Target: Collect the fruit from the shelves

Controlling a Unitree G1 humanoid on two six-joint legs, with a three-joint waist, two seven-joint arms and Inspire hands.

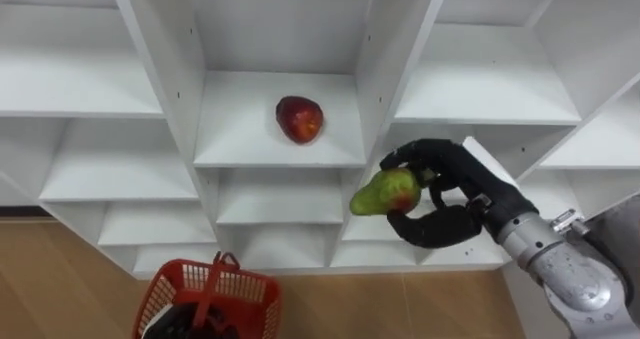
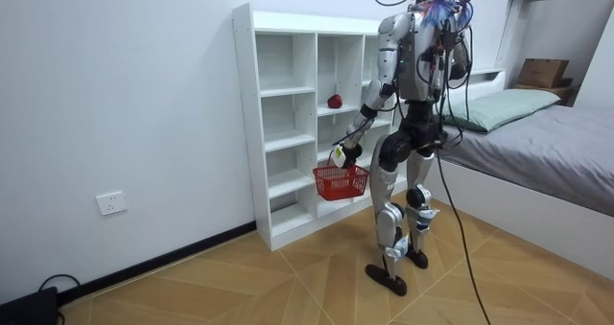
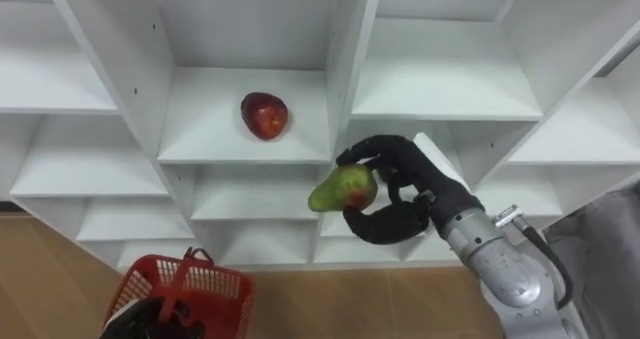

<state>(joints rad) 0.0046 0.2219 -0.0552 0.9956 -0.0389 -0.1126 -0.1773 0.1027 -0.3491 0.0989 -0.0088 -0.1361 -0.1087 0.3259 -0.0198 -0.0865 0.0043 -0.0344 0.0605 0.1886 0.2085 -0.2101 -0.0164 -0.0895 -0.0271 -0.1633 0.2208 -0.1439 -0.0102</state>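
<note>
- Gripping a greenish pear, right hand, centre right (fingers and thumb pinching its wide end).
- Red apple on closet shelf, upper centre.
- Left hand clutching red basket, lower left.

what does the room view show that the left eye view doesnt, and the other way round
Room view adds: the whole robot standing at the white shelf unit, its left robot hand carrying the red basket by the handle, plus a bed and a wall socket.
Left eye view adds: the right robot hand pinching a green-red pear in front of the white shelf unit.
Both: the white shelf unit, the red apple on a middle shelf, and the red basket.
</note>
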